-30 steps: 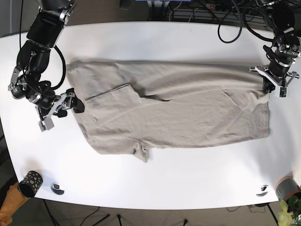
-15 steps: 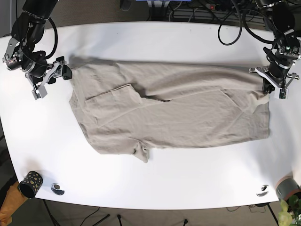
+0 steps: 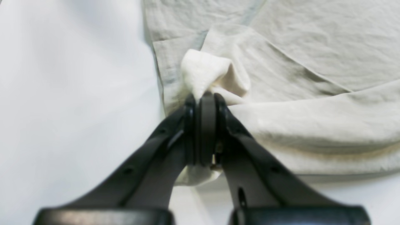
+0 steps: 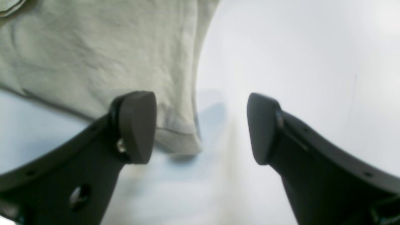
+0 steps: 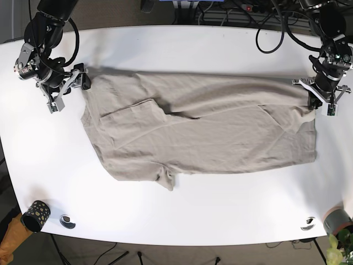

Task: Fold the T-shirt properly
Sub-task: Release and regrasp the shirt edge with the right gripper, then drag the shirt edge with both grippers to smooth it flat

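Note:
A beige T-shirt (image 5: 209, 132) lies spread and wrinkled across the white table (image 5: 193, 49), with one sleeve folded inward at the left. In the base view my left gripper (image 5: 315, 102) sits at the shirt's upper right corner. The left wrist view shows that gripper (image 3: 202, 97) shut on a bunched fold of T-shirt (image 3: 215, 72) cloth. My right gripper (image 5: 81, 80) is at the shirt's upper left corner. It stands open in the right wrist view (image 4: 200, 128), with the T-shirt's hem corner (image 4: 181, 140) lying on the table between its fingers, close to the left finger (image 4: 137, 125).
A dotted black cup (image 5: 34, 215) and a small round fitting (image 5: 67, 221) sit near the table's front left edge. Another fitting (image 5: 308, 223) and a grey pot with a plant (image 5: 337, 222) are at the front right. Cables (image 5: 265, 33) hang over the back edge.
My right arm left the shirt's lower left edge and moved up the table to the upper left corner, its gripper now over the hem. The left arm stayed put.

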